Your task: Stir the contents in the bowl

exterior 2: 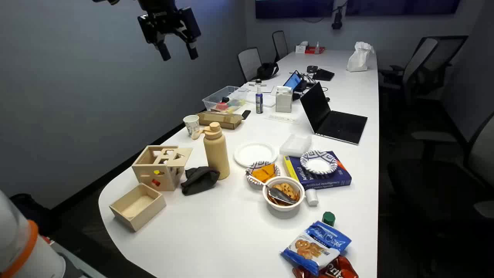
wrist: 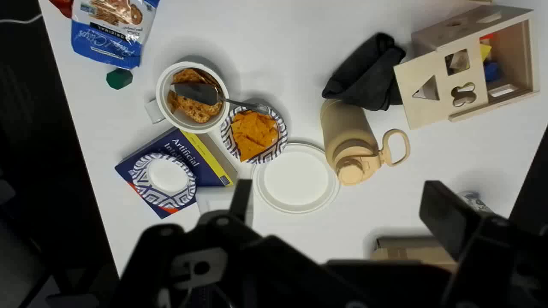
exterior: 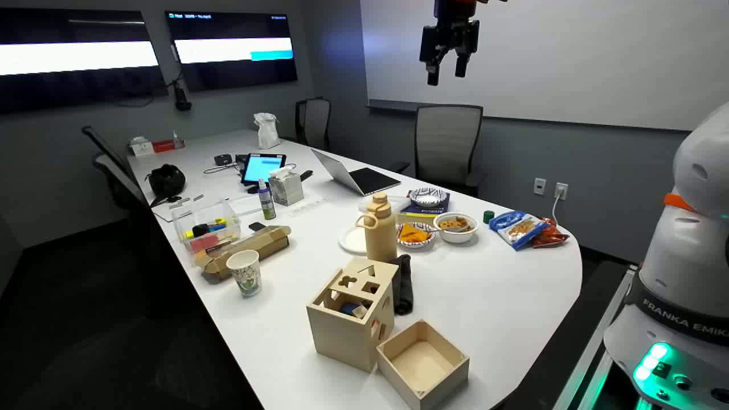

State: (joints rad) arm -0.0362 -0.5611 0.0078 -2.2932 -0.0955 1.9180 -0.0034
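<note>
In an exterior view, a white worktop (exterior: 484, 290) is backed by grey walls (exterior: 512, 148); the gripper (exterior: 447, 73), spread wide, is seen at one o'clock, the bowl (exterior: 417, 245) of chips (exterior: 412, 233) on the worktop at four.

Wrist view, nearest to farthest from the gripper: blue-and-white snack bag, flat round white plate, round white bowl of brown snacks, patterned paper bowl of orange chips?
As pictured, from the gripper:
1. Flat white plate, near picture centre.
2. Patterned paper bowl, up-left of the plate.
3. Round white bowl, farther up-left.
4. Blue snack bag, near the top-left corner.
</note>
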